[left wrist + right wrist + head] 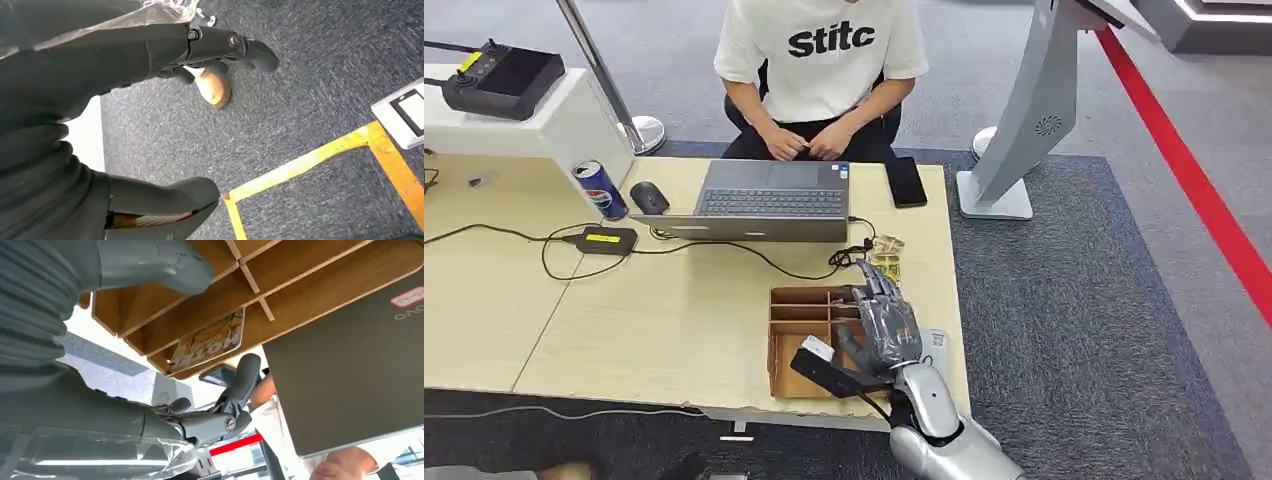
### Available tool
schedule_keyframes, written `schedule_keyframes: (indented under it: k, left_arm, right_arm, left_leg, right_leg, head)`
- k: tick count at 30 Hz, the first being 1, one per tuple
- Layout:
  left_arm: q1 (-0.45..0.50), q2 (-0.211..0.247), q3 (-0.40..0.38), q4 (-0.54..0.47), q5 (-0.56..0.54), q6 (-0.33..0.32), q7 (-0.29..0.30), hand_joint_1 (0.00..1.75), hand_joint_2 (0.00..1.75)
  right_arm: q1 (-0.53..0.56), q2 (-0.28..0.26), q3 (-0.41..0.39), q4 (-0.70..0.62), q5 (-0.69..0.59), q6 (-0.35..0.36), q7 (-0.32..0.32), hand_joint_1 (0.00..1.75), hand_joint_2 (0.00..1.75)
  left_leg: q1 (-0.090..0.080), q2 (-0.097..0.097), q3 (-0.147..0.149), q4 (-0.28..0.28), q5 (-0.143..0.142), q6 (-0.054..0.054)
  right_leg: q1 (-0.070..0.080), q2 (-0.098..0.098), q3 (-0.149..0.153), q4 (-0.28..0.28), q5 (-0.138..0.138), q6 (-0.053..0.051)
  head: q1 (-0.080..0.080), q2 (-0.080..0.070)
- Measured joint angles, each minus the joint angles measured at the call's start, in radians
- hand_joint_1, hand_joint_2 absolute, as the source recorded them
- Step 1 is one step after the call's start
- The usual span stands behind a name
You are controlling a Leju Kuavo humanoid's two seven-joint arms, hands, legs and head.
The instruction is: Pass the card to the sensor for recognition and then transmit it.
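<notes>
Your right hand (886, 325) is over the wooden box (799, 340) near the table's (674, 320) front edge. The card (210, 341) is in one slot of that box, leaning against a divider. It has yellow art and some letters on it. In the right wrist view, the thumb (155, 265) is on one side of the box and the fingers (240, 385) reach past the far side. The fingers are spread apart and hold nothing. They do not touch the card yet.

Here is what could go wrong. The card leans in a thin slot, so your fingers may slide off it or push it deeper. The dividers are close, so a finger could bump one and shove the whole box. The box is near the table's edge, so a hard push could tip it off. The laptop (769, 200) and its cable (794, 265) are just behind the box, so a long reach could snag the cable. A person (819, 70) sits across the table, so go slow.

The right arm comes up from below with the hand palm down over the right side of the box. Your left hand (150, 55) hangs low over the grey carpet (310, 90). Its fingers look loosely apart, with nothing in them.
</notes>
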Motion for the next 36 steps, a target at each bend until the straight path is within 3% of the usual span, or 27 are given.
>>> schedule_keyframes:
  k: [12,16,17,22,25,27,30,32,36]
  left_arm:
    - [0.000,0.000,0.001,0.000,-0.002,-0.001,0.000,0.00,1.75]
    - [0.000,0.000,0.002,0.000,-0.002,-0.002,0.000,0.00,1.75]
    - [0.000,0.000,0.002,0.000,-0.002,-0.002,0.000,0.00,1.75]
    - [0.000,0.000,0.002,0.000,-0.002,-0.001,0.000,0.00,1.75]
    - [0.000,0.000,0.002,0.000,-0.002,-0.002,0.000,0.00,1.75]
    - [0.000,0.000,0.002,0.000,-0.002,-0.002,0.000,0.00,1.75]
    - [0.000,0.000,0.002,0.000,-0.002,-0.002,0.000,0.00,1.75]
    - [0.000,0.000,0.002,0.000,-0.002,-0.002,0.000,0.00,1.75]
    - [0.001,0.000,0.003,0.000,-0.002,-0.002,0.000,0.00,1.75]
  right_arm:
    - [0.000,-0.009,-0.009,0.008,0.000,0.000,0.000,0.68,1.75]
    - [0.000,-0.010,-0.013,0.008,0.000,0.000,0.000,0.75,1.75]
    - [0.000,-0.011,-0.013,0.008,0.000,0.001,0.000,0.84,1.75]
    - [0.000,-0.013,-0.014,0.008,0.000,0.001,0.000,0.89,1.75]
    - [0.000,-0.015,-0.014,0.008,0.000,0.001,0.000,1.06,1.75]
    - [0.000,-0.015,-0.014,0.008,0.000,0.001,0.000,1.34,1.75]
    - [-0.002,-0.016,-0.014,0.008,0.000,0.000,0.000,1.50,1.75]
    - [-0.003,-0.016,-0.015,0.008,0.000,0.000,0.000,1.75,1.75]
    - [-0.005,-0.016,-0.015,0.008,-0.003,0.002,0.000,1.75,1.75]
  left_leg:
    - [0.000,0.000,0.000,0.000,0.000,0.000]
    - [0.000,0.000,0.000,0.000,0.000,0.000]
    - [0.000,0.000,0.000,0.000,0.000,0.000]
    - [0.000,0.000,0.000,0.000,0.000,0.000]
    - [0.000,0.000,0.000,0.000,0.000,0.000]
    - [0.000,0.000,0.000,0.000,0.000,0.000]
    - [0.000,0.000,0.000,0.000,0.000,0.000]
    - [0.000,0.000,0.000,0.000,0.000,0.000]
    - [0.000,0.000,0.000,0.000,0.000,0.000]
  right_leg:
    - [0.000,0.000,0.000,0.000,0.000,0.000]
    - [0.000,0.000,0.000,0.000,0.000,0.000]
    - [0.000,0.000,0.000,0.000,0.000,0.000]
    - [0.000,0.000,0.000,0.000,0.000,0.000]
    - [0.000,0.000,0.000,0.000,0.000,0.000]
    - [0.000,0.000,0.000,0.000,0.000,0.000]
    - [0.000,0.000,0.000,0.000,0.000,0.000]
    - [0.000,0.000,0.000,0.000,0.000,0.000]
    - [0.000,0.000,0.000,0.000,0.000,0.000]
  head:
    - [0.000,0.000]
    - [0.000,0.000]
    - [0.000,0.000]
    - [0.000,0.000]
    - [0.000,0.000]
    - [0.000,0.000]
    - [0.000,0.000]
    - [0.000,0.000]
    - [0.000,0.000]
